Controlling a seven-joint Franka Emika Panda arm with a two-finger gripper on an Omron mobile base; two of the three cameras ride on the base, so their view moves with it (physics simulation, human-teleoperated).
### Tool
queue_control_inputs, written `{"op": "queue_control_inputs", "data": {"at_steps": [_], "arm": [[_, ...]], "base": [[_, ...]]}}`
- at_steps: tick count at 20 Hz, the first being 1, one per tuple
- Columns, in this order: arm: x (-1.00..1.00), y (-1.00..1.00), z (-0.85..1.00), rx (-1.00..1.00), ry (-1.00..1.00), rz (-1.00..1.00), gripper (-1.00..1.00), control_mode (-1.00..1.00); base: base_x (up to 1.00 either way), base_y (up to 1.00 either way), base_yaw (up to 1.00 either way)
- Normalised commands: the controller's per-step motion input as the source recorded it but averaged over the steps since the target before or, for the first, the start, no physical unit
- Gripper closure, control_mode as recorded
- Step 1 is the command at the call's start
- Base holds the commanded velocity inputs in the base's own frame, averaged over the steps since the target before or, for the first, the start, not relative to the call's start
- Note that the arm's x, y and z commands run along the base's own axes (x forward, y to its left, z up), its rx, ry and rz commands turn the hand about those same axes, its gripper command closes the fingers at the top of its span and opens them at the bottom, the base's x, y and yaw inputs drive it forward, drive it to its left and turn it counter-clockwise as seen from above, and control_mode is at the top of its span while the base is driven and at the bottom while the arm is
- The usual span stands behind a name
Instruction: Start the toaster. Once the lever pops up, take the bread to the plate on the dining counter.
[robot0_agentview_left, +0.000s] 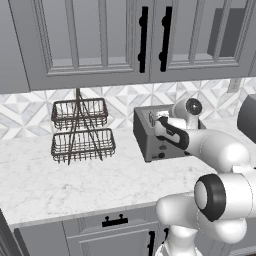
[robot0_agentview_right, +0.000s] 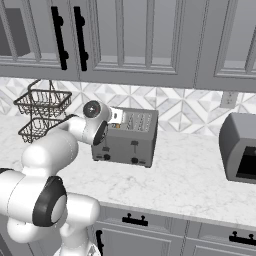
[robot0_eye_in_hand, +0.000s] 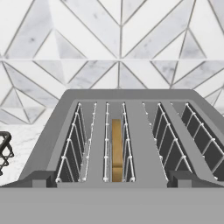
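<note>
Thin, light, crumbly bread (robot0_eye_in_hand: 116, 148) standing edge-up in toaster (robot0_agentview_right: 127, 137) slot near counter (robot0_agentview_right: 190, 180) back edge; fingers apart; best pinched across flat faces

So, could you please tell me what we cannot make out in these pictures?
- Gripper: hidden behind the wrist in the left base view; open or shut can't be seen.
- Lever: too small in the right base view to tell up from down.
- Bread: sunk in the toaster slot, edge alone visible in the hand view.
</note>
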Motion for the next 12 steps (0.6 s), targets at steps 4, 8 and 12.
{"op": "queue_control_inputs", "data": {"at_steps": [4,8,12], "arm": [[0.0,0.0,0.0,0.0,0.0,0.0,-1.0,-1.0],[0.0,0.0,0.0,0.0,0.0,0.0,-1.0,-1.0],[0.0,0.0,0.0,0.0,0.0,0.0,-1.0,-1.0]], "base": [[0.0,0.0,0.0],[0.0,0.0,0.0],[0.0,0.0,0.0]]}}
